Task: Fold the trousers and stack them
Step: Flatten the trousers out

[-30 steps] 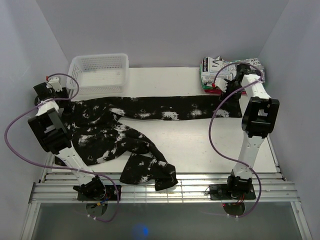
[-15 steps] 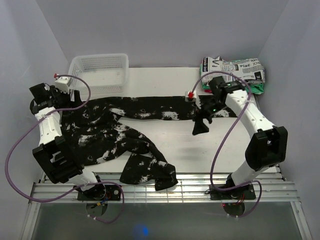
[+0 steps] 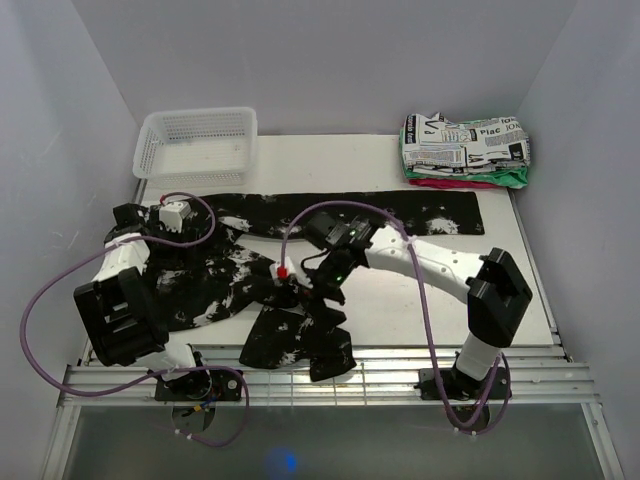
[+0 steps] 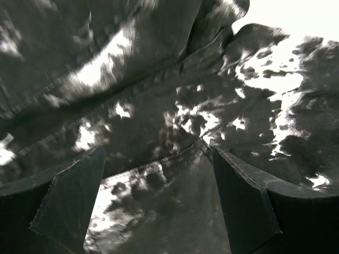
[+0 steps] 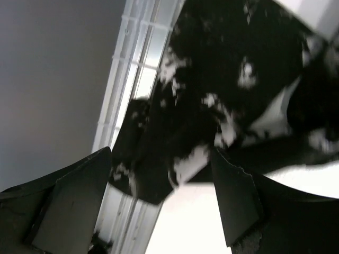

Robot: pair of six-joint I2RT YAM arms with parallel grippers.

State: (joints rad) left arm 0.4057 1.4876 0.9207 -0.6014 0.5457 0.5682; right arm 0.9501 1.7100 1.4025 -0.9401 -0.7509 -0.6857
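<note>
The trousers (image 3: pixel 330 215), black with white splotches, lie on the white table (image 3: pixel 420 295). One leg stretches along the back to the right, the waist lies at the left, and the other leg is crumpled toward the front edge (image 3: pixel 300 340). My left gripper (image 3: pixel 140 222) is open, low over the waist fabric, which fills the left wrist view (image 4: pixel 159 106) between the fingers (image 4: pixel 69 196). My right gripper (image 3: pixel 306 290) is open above the crumpled leg. The right wrist view shows that leg's end (image 5: pixel 159 174) hanging at the table's front edge.
A white plastic basket (image 3: pixel 197 145) stands at the back left. A stack of folded garments, newspaper-print on top with red and green under it (image 3: pixel 465 150), sits at the back right. A slatted rail (image 3: pixel 400 375) runs along the front edge.
My right arm has swung from the back right corner across to the crumpled leg at front centre. My left gripper has moved from the table's left edge inward over the waist.
</note>
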